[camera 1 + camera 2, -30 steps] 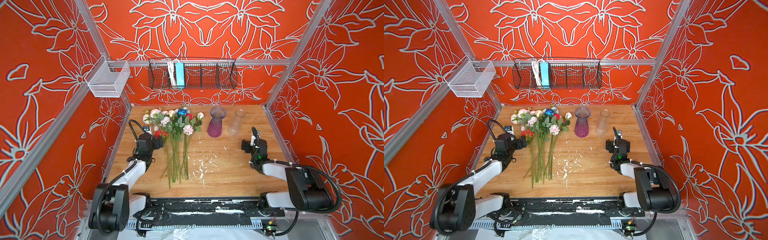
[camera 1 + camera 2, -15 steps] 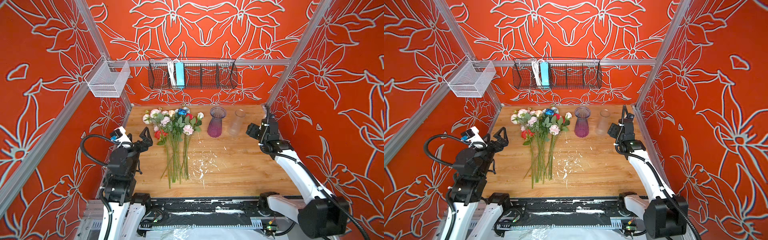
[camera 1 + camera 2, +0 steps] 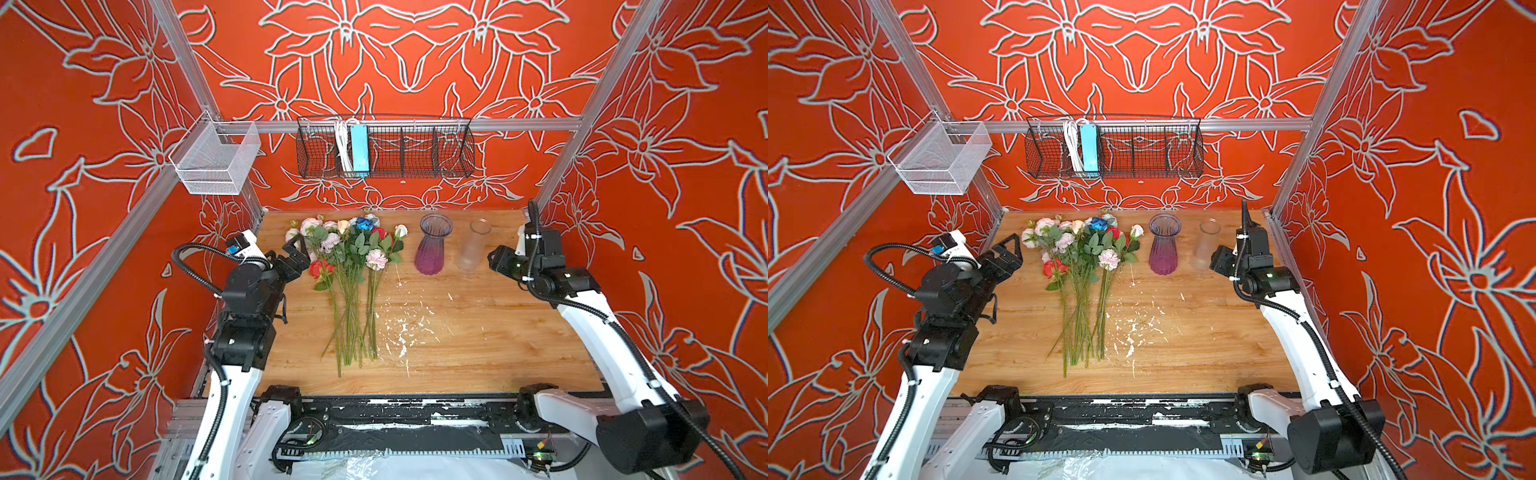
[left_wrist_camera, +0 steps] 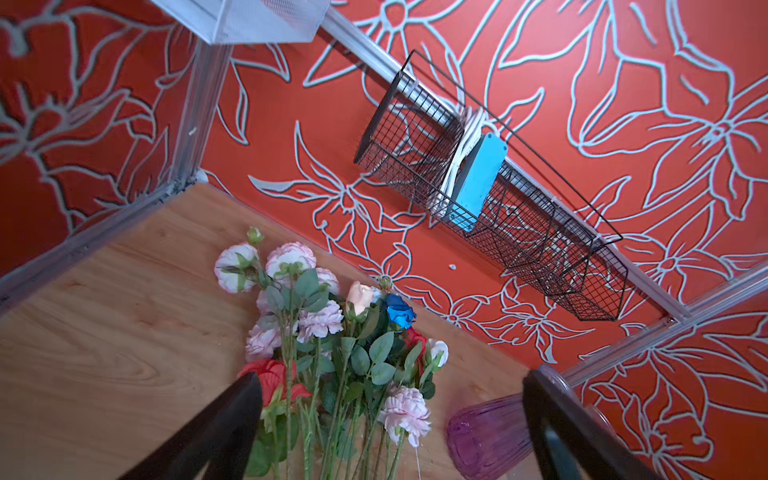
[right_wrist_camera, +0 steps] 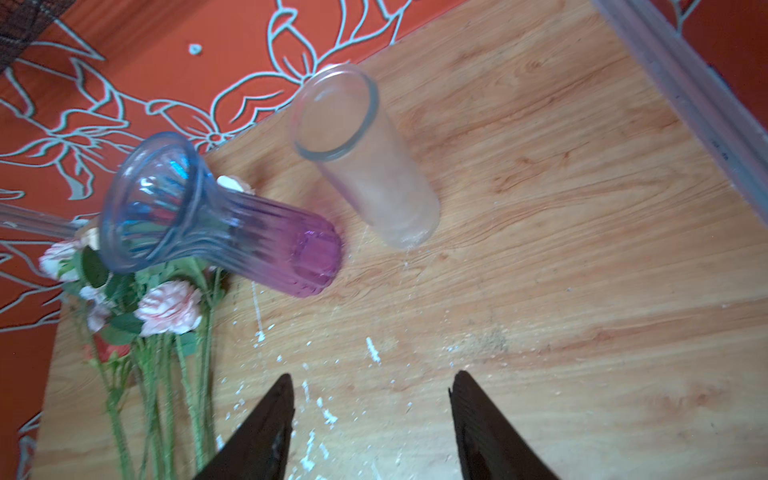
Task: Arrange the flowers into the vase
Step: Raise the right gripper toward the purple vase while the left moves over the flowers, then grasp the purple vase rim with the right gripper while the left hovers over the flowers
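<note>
No flower placed yet: we see the bunch of green-stemmed artificial flowers (image 3: 353, 253), pink, red, white and blue, lying flat on the wooden tabletop (image 3: 478, 332) near the empty ribbed purple glass vase (image 3: 434, 245) and a clear glass cylinder (image 3: 473, 245). The left tool (image 3: 1011, 253) hovers spread wide beside the blooms. The right tool (image 5: 370, 428) hangs parted and empty near the cylinder. Next, we judge, one stem must be singled out and pinched.

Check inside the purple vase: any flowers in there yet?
Inside the purple vase, no stems show at the mouth or neck; the flowers lie on the table beside it. Its tinted, ribbed lower body hides the very bottom.
</note>
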